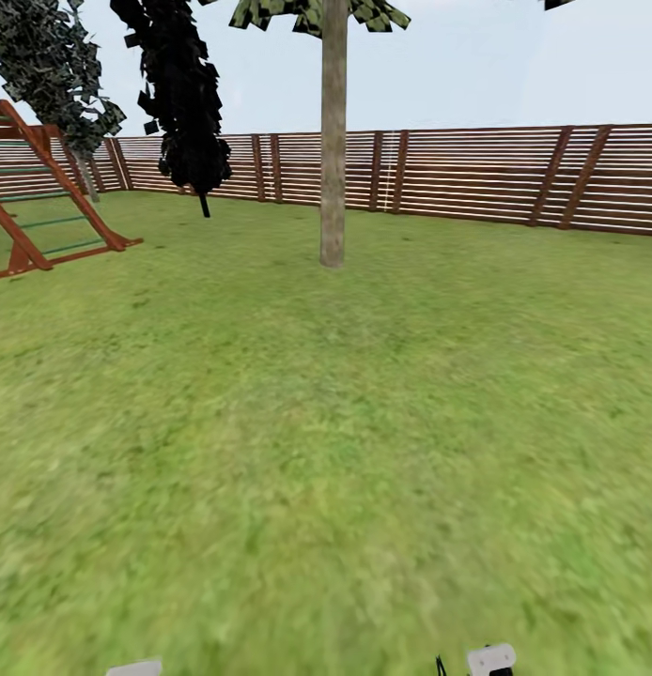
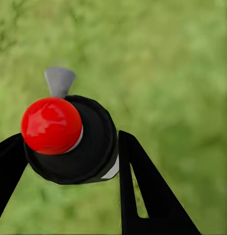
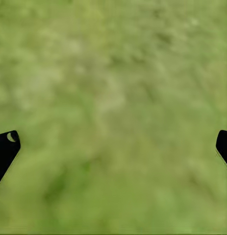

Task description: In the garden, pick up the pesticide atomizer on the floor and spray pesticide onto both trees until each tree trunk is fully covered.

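I have the pesticide atomizer (image 2: 74,142) clamped in my left gripper (image 2: 69,161), black fingers (image 2: 142,186) tight against its black top, red button and grey nozzle toward the camera, grass beyond. No label or writing reads on it. My right gripper (image 3: 113,147) is spread wide and empty, just its fingertips (image 3: 5,147) at the frame edges over lawn. Ahead, one tree trunk (image 1: 333,141) stands across open grass (image 1: 326,451), nothing between. A black-foliage tree (image 1: 185,103) and a red-brown climbing frame (image 1: 44,197) stand left; a slatted fence (image 1: 495,174) runs behind.
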Tool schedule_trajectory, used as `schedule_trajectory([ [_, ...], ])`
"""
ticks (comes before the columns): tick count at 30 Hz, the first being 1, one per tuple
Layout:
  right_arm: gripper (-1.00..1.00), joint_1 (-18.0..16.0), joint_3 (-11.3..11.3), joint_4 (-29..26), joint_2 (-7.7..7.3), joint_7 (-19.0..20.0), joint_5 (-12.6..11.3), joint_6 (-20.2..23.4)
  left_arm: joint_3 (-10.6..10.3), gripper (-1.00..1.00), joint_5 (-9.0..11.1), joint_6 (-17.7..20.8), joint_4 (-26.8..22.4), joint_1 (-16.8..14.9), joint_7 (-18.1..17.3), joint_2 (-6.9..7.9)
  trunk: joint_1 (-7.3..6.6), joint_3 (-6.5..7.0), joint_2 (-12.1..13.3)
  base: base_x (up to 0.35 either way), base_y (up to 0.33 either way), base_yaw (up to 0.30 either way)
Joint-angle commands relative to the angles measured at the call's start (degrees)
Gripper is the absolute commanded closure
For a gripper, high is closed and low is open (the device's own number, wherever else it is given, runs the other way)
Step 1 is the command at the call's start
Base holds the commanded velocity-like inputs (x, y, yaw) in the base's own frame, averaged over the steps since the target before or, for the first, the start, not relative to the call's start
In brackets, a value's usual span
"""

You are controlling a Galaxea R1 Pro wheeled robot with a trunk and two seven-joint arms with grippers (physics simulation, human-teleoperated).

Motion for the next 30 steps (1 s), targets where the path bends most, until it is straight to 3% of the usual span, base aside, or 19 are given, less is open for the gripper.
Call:
schedule_trajectory([
  [1,-1.00,0.0,0.0,0.0,0.00,0.0,0.0,0.0,0.0,1.00,0.0,0.0,0.0,0.0,0.0,0.00,0.00,0.00,0.0,0.338,0.000,0.000],
  [30,-1.00,0.0,0.0,0.0,0.00,0.0,0.0,0.0,0.0,1.00,0.0,0.0,-0.1,0.0,0.0,0.00,0.00,0.00,0.0,0.338,0.000,0.000],
])
